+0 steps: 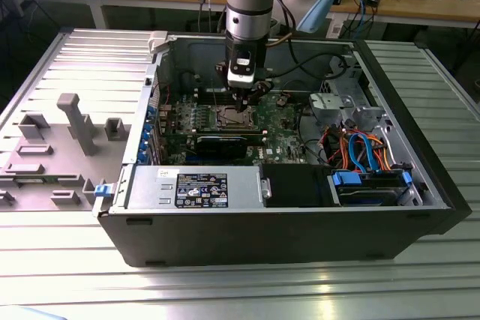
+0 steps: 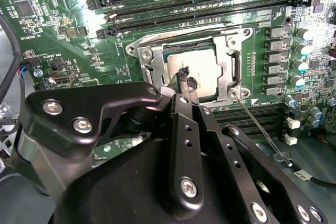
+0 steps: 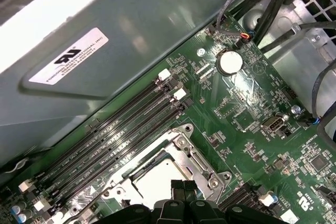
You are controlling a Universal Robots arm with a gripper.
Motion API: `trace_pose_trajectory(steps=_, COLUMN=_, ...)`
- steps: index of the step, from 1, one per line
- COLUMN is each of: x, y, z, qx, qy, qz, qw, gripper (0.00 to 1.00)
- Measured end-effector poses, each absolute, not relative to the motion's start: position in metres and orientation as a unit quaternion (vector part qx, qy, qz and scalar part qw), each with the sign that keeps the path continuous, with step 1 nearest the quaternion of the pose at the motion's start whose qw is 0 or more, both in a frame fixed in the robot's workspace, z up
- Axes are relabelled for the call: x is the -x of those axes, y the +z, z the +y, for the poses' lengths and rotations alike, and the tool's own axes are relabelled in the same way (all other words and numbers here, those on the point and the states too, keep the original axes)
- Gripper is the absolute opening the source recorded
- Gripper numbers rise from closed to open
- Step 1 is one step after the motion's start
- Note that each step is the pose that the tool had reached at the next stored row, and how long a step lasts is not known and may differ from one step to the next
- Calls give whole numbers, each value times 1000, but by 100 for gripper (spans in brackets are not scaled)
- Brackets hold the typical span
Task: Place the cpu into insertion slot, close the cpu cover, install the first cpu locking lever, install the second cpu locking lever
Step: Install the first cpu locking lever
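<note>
Above the insertion slot, arm upright, wrist over cpu

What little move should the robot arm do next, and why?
Probably slide the gripper toward the thin wire lever. The cpu already lies in the insertion slot with the cpu cover seemingly down around it. The gripper hovers over the cpu's edge, and that lever juts away from the slot, looking unlatched.

Both wrist views closely share the insertion slot.
</note>
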State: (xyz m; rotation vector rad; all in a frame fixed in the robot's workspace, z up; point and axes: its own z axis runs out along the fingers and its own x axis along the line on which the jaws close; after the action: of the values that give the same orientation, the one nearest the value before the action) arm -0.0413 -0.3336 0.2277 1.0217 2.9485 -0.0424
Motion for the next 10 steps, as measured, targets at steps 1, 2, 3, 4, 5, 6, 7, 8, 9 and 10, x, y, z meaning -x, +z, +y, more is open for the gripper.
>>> trace_pose_trajectory(steps=1, x=41, y=228, z=-334, qx=-327, qy=-14, qz=945, qw=10, gripper=11)
trace_pose_trajectory(steps=2, x=41, y=228, z=-334, qx=-325, qy=-14, qz=945, qw=10, gripper=11)
trace_pose_trajectory(steps=3, x=41, y=228, z=-334, qx=-323, qy=-14, qz=946, qw=10, gripper=11)
trace_pose_trajectory(steps=4, x=41, y=228, z=-334, qx=-321, qy=-14, qz=947, qw=11, gripper=11)
trace_pose_trajectory(steps=5, x=41, y=228, z=-334, qx=-320, qy=-14, qz=947, qw=11, gripper=11)
trace_pose_trajectory(steps=6, x=41, y=228, z=-334, qx=-319, qy=-13, qz=948, qw=11, gripper=11)
trace_pose_trajectory(steps=7, x=41, y=228, z=-334, qx=-318, qy=-14, qz=948, qw=11, gripper=11)
trace_pose_trajectory(steps=8, x=41, y=228, z=-334, qx=-317, qy=-13, qz=948, qw=11, gripper=11)
trace_pose_trajectory(steps=9, x=41, y=228, z=-334, qx=-314, qy=-13, qz=949, qw=11, gripper=11)
trace_pose_trajectory(steps=10, x=41, y=228, z=-334, qx=-313, qy=-13, qz=950, qw=11, gripper=11)
